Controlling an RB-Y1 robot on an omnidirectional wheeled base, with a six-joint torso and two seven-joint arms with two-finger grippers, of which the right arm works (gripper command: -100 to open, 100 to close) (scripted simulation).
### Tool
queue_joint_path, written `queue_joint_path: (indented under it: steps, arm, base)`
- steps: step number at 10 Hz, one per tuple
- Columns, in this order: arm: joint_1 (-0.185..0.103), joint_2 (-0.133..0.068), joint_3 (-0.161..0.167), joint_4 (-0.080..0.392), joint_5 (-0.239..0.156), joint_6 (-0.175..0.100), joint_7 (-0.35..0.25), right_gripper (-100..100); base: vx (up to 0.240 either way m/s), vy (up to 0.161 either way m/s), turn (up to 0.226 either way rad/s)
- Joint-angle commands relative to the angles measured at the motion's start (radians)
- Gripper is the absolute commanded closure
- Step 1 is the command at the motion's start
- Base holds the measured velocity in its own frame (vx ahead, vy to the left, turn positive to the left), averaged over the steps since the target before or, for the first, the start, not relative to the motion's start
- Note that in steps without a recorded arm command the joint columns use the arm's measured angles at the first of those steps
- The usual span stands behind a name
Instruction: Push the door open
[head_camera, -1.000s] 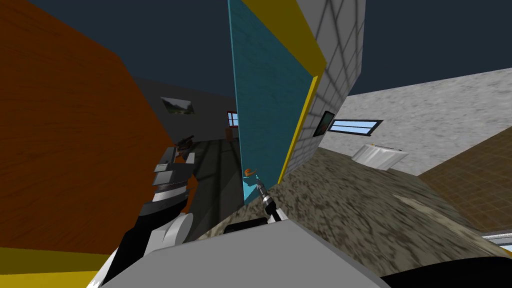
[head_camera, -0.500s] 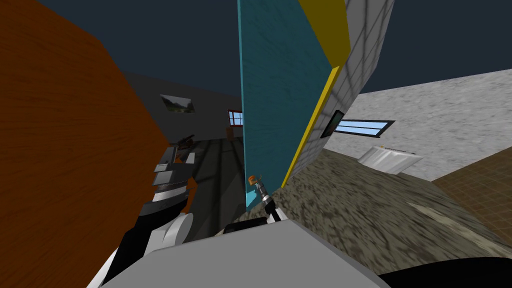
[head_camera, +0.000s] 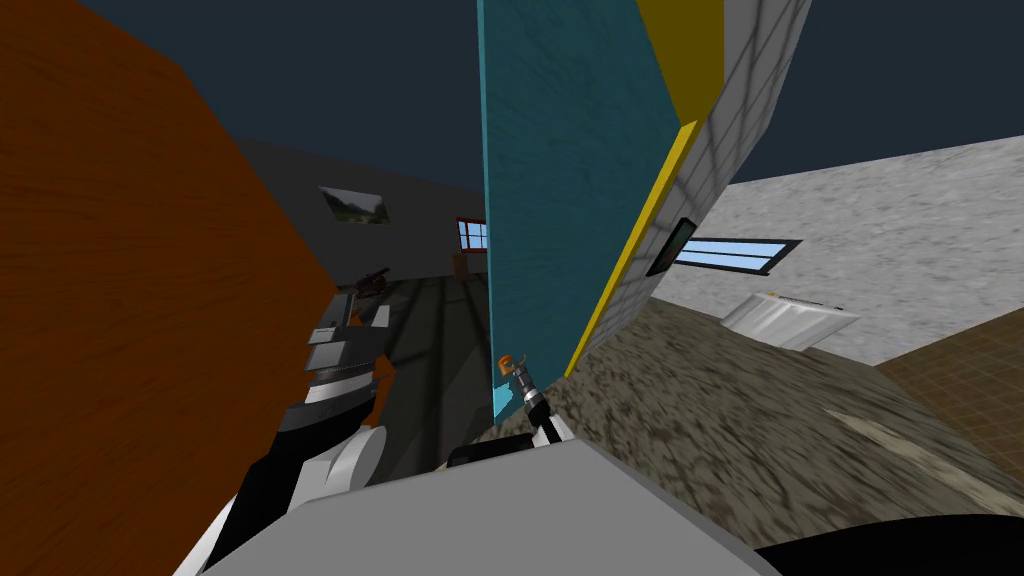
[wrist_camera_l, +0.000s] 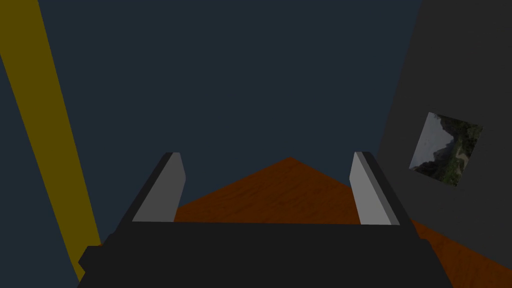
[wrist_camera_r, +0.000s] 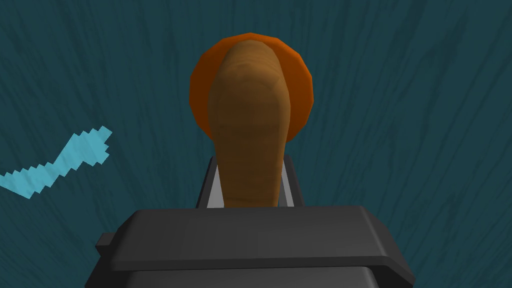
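The teal door (head_camera: 560, 200) stands ajar ahead of me, its edge toward me, hinged in a yellow frame (head_camera: 640, 240). Low on the door is a brown lever handle (head_camera: 508, 362) on a round orange rose (wrist_camera_r: 300, 85). My right gripper (head_camera: 517, 372) reaches up to it. In the right wrist view the handle (wrist_camera_r: 250, 125) runs down between the two fingers (wrist_camera_r: 214, 185), which press its sides, so the right gripper (wrist_camera_r: 248, 187) is shut on it. My left gripper (wrist_camera_l: 267, 190) is held up at my left, open and holding nothing; the head view has it (head_camera: 368, 285) by the brown panel.
A large orange-brown wooden panel (head_camera: 120, 300) rises close on my left. A grey tiled wall (head_camera: 740, 100) stands right of the frame. Through the gap left of the door lies a dim room with a picture (head_camera: 352, 205). A white unit (head_camera: 790, 318) sits far right.
My right gripper's fingers have closed on the door handle. The head view has shifted a little, with the door frame sliding to the right. The left arm has stayed put.
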Motion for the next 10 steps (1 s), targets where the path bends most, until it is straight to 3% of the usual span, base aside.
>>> queue_joint_path:
  steps: [1, 4, 10]
  arm:
    - [0.004, 0.0, 0.001, 0.001, 0.0, -0.002, 0.0, 100]
    - [-0.002, -0.005, -0.01, 0.002, -0.006, 0.001, 0.005, 100]
    - [-0.011, -0.022, -0.06, 0.015, -0.036, 0.002, 0.03, 100]
  base:
    - [0.0, 0.0, 0.0]
    - [0.031, 0.013, -0.007]
    - [0.16, 0.088, -0.037]
